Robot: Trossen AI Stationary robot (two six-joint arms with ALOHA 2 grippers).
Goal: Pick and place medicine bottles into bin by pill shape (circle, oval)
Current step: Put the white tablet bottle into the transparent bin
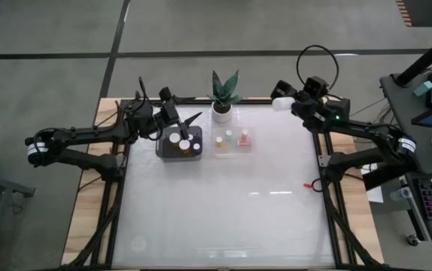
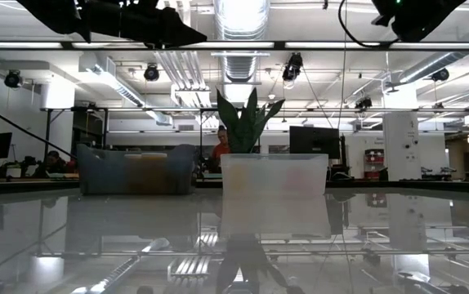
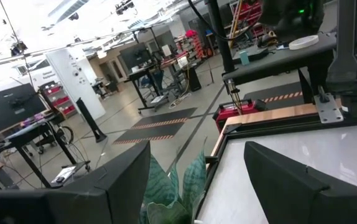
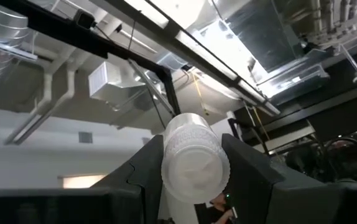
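A white medicine bottle [image 1: 281, 104] is held up over the table's far right part by my right gripper [image 1: 287, 104], which is shut on it and tilted upward. My left gripper [image 1: 192, 120] hangs open over the far edge of a dark bin [image 1: 165, 150] that holds four white-capped bottles [image 1: 179, 141]. Its fingers [image 3: 129, 180] have nothing between them. Next to the dark bin stands a clear bin [image 1: 232, 148] with an amber bottle [image 1: 220, 140], a pale one and a pink one [image 1: 244, 138] upright inside. My right gripper pinches the white bottle between its two fingers [image 4: 146, 169], one on each opposite side [image 4: 219, 163]. The bottle's ribbed round end [image 4: 194, 168] faces the wrist camera. The bottle is lifted clear of the table and sticks out past the fingertips toward the table's left.
A potted plant [image 1: 223, 96] in a white pot stands at the far edge, between the two arms and just behind the bins. A small red thing [image 1: 307, 185] lies at the table's right edge. The near half of the white tabletop [image 1: 223, 218] carries nothing.
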